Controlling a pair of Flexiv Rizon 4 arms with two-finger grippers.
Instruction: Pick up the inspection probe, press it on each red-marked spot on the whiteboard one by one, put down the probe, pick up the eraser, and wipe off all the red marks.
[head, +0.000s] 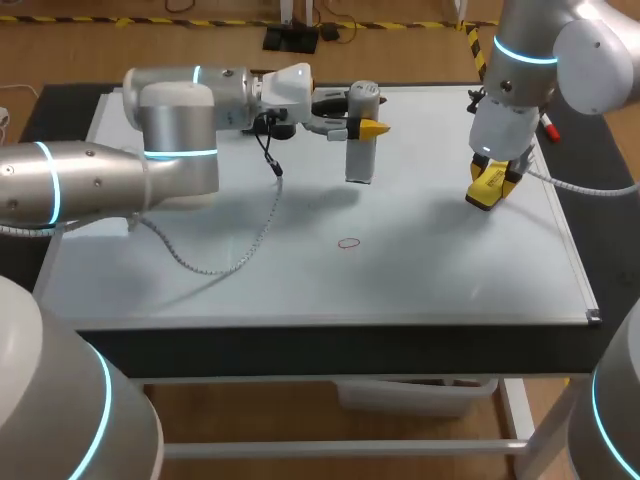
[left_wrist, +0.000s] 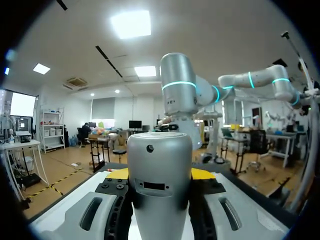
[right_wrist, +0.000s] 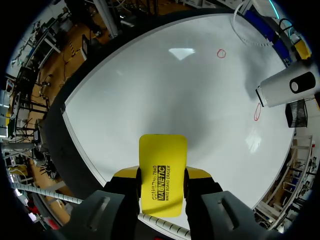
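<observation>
**Left hand.** In the head view the left arm enters from the frame's left. The left hand (head: 363, 125) sits at upper centre and pinches the probe (head: 360, 160) near its upper end, one yellow-tipped finger on each side. The probe stands upright, with its lower end clear of the whiteboard (head: 450, 270). In the left wrist view the probe's grey body fills the gap between the two fingers, and a yellow tip shows at either side of it.

**Right hand.** The right arm enters from the head frame's upper right. The right hand (head: 492, 178) sits at the right of the frame, low over the whiteboard and well apart from the probe. It pinches the eraser (right_wrist: 162, 160), a flat yellow block, by its two long edges. The eraser juts out past the fingertips. Whether it touches the whiteboard cannot be told.

**Marks.**
- A red ring (head: 348, 243) lies at the centre of the head frame, below the probe and apart from both hands.
- A red oval (right_wrist: 257, 111) appears in the right wrist view, far ahead of the eraser and just beside the probe's lower end. The probe does not touch the oval.

**Other items.** The whiteboard covers the desk (head: 300, 345). A grey cable (head: 215, 262) lies in a loop on the whiteboard under the left arm, at the left of the head frame.
</observation>
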